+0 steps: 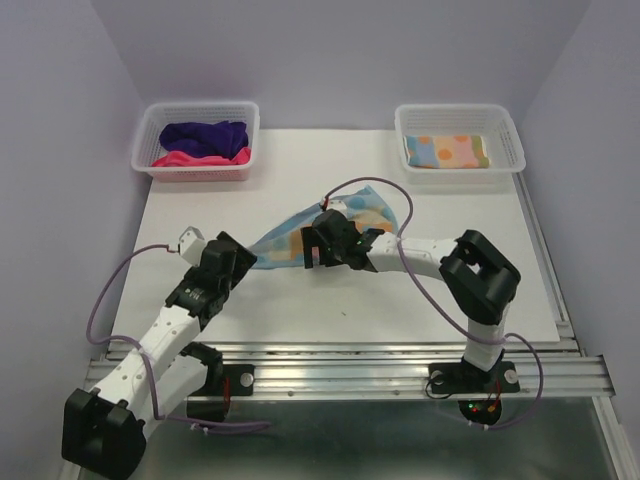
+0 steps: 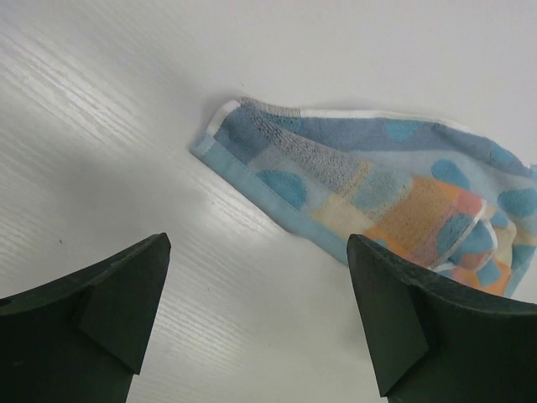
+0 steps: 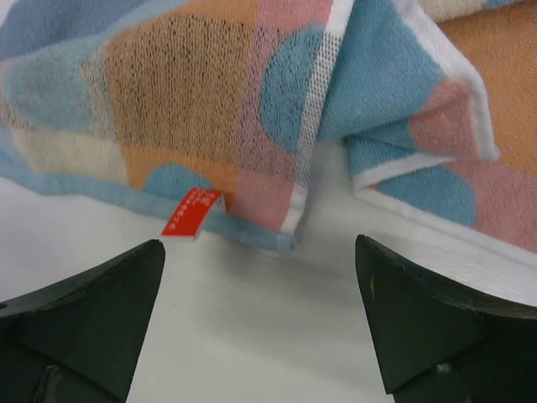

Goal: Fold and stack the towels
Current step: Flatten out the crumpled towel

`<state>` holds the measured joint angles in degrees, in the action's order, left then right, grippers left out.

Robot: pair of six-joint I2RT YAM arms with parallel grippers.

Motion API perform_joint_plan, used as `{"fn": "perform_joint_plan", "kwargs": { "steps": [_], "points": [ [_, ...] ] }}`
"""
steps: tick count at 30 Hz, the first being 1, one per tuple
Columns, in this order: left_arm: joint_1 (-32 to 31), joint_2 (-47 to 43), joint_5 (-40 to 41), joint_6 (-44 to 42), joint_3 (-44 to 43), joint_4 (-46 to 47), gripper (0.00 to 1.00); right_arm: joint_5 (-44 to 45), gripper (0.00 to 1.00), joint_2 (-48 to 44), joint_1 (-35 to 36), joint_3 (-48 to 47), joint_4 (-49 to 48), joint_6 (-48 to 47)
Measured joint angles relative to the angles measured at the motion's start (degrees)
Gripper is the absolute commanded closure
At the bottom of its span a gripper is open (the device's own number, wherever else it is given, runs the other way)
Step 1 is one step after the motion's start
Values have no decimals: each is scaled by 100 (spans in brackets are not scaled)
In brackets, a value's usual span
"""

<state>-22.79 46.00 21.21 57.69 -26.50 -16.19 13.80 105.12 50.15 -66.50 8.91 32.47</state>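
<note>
Left end effector [image 2: 258,252] and right end effector [image 3: 260,252] are both wide open, empty; each should pinch one towel [image 2: 377,180] corner, then fold edge to edge.

This was a robotics lab test cell, not a home. Plain pale lavender panel walls [image 1: 60,150] boxed in a flat white board tabletop [image 1: 300,310]. A black-and-white left robot arm [image 1: 170,330] and its matching right robot arm [image 1: 478,275] were bolted to a ribbed aluminium rail [image 1: 350,362] at the near edge. Loose purple cables [image 1: 96,310] trailed from them. Two white plastic mesh baskets [image 1: 200,173] sat at the far corners.
</note>
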Motion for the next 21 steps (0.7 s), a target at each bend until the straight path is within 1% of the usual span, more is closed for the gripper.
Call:
{"fn": "perform_joint_plan", "kwargs": {
  "steps": [2, 3, 4, 5, 8, 9, 10, 11, 14, 17, 19, 20, 21],
  "points": [
    [186, -2, -17, -72, 0, 57, 1, 129, 5, 256, 28, -236, 11, 79],
    [334, -2, -46, -118, 0, 98, 1, 177, 15, 354, 46, -308, 4, 101],
    [446, -4, -90, -175, 0, 133, 1, 260, 22, 476, 52, -393, 7, 133],
    [581, -7, -164, -238, 2, 175, 1, 323, 32, 573, 55, -437, 2, 170],
    [890, -11, -326, -363, 52, 343, 1, 468, 46, 717, 66, -527, -9, 243],
    [999, -9, -424, -417, 85, 404, 1, 501, 56, 761, 68, -557, -9, 254],
    [1062, -7, -479, -452, 114, 446, 1, 529, 62, 789, 76, -590, -4, 278],
    [1106, 0, -522, -490, 146, 487, 1, 562, 70, 835, 81, -634, -7, 321],
    [1228, 122, -682, -590, 199, 592, 1, 605, 78, 870, 96, -656, 11, 380],
    [1281, 295, -835, -654, 234, 695, 1, 643, 80, 857, 116, -640, 52, 444],
    [1296, 382, -981, -702, 262, 730, 1, 680, 83, 745, 144, -479, 59, 492],
    [1307, 411, -1051, -721, 273, 748, 1, 686, 89, 667, 162, -398, 94, 511],
    [1307, 426, -1110, -739, 286, 772, 1, 695, 90, 553, 170, -271, 96, 516]
  ]
}}
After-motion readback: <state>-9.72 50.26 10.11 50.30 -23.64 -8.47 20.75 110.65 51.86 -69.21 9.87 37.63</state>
